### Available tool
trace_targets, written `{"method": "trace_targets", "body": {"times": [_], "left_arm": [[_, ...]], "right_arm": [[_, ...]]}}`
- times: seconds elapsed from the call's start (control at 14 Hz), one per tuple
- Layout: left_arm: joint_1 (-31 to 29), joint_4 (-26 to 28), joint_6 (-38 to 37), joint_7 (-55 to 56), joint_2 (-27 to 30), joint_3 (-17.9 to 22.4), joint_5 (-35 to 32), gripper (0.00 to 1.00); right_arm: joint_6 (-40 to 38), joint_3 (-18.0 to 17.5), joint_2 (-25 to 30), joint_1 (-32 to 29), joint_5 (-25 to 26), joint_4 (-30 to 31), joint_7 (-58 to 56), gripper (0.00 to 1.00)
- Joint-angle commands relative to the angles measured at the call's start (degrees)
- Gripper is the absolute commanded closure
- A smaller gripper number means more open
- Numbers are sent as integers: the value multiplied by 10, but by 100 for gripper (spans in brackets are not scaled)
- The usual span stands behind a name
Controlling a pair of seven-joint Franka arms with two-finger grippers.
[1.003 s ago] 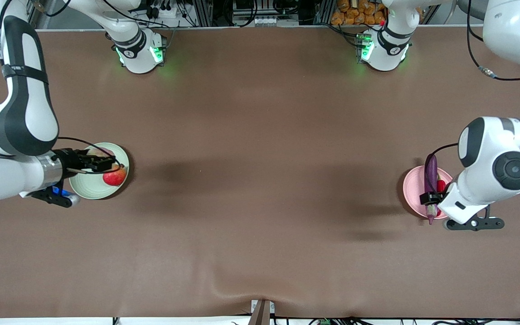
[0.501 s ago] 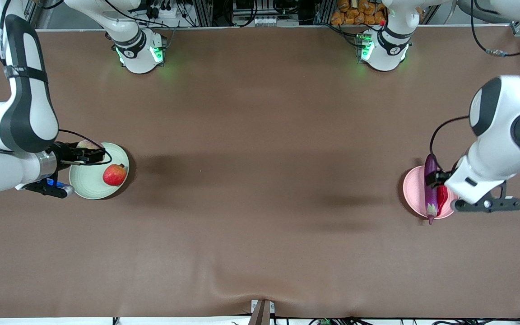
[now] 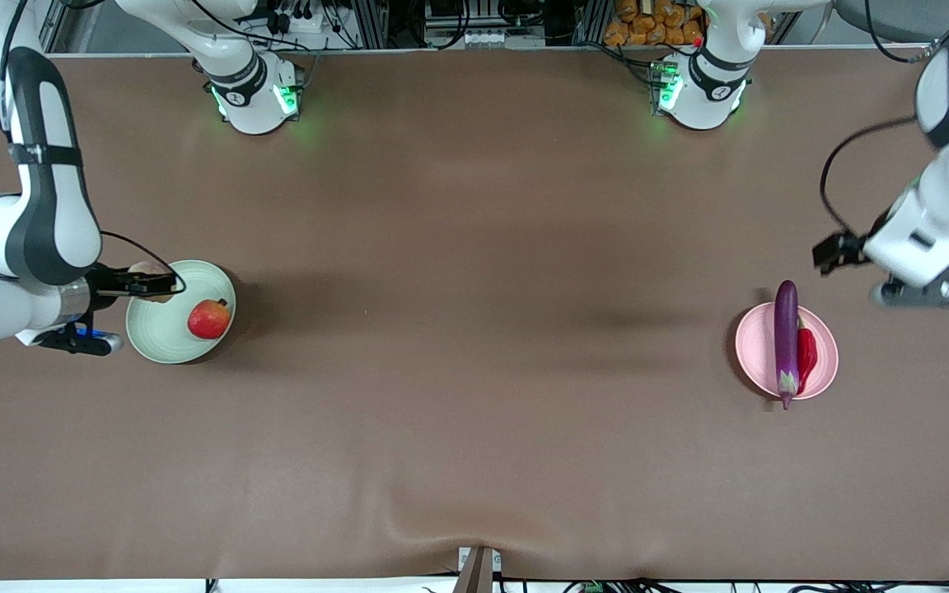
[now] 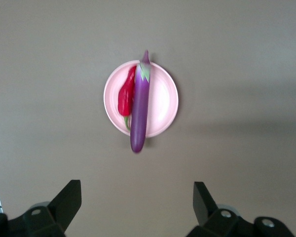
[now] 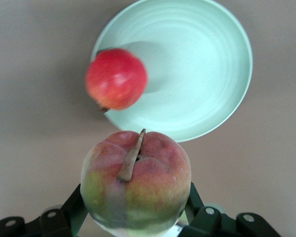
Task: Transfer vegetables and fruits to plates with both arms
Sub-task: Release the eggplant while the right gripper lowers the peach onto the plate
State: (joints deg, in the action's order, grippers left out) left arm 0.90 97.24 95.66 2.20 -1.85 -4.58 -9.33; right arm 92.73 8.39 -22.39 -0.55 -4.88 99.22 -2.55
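A brown table [image 3: 474, 346] carries two plates. The eggplant [image 3: 786, 342] and chili [image 3: 806, 352] lie touching on the pink plate [image 3: 759, 350]. The left gripper [image 4: 137, 200] hangs spread and empty at the plate's one o'clock. The right gripper [image 3: 149, 284] clamps the peach [image 5: 136, 181] over the green plate's [image 3: 163, 339] rim, the pomegranate [image 3: 209, 319] resting at its four o'clock.

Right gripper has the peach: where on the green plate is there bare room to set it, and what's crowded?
The green plate is bare across most of its bowl; only the red fruit sits at one rim, so set the peach, held by the right gripper, on the open part. The pink plate is crowded: eggplant and chili lie side by side. The left gripper hangs open above it.
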Motion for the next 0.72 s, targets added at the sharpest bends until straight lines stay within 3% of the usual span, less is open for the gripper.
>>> {"method": "trace_targets", "body": {"times": [0.0,0.43,0.57,0.64], "left_arm": [[19,44,-22,-41,59,14,15,0],[29,-38,-83,-49,52,27,49,0],[28,-54,-106,-58,45,26,49,0],[28,-55,-108,-58,45,27,55,0]], "right_arm": [[73,8,31,2,5,85,-25,100],[204,11,10,-32,-1,158,-78,100],[208,11,2,-33,-6,162,-79,93],[217,11,-5,-34,-9,163,-79,75]]}}
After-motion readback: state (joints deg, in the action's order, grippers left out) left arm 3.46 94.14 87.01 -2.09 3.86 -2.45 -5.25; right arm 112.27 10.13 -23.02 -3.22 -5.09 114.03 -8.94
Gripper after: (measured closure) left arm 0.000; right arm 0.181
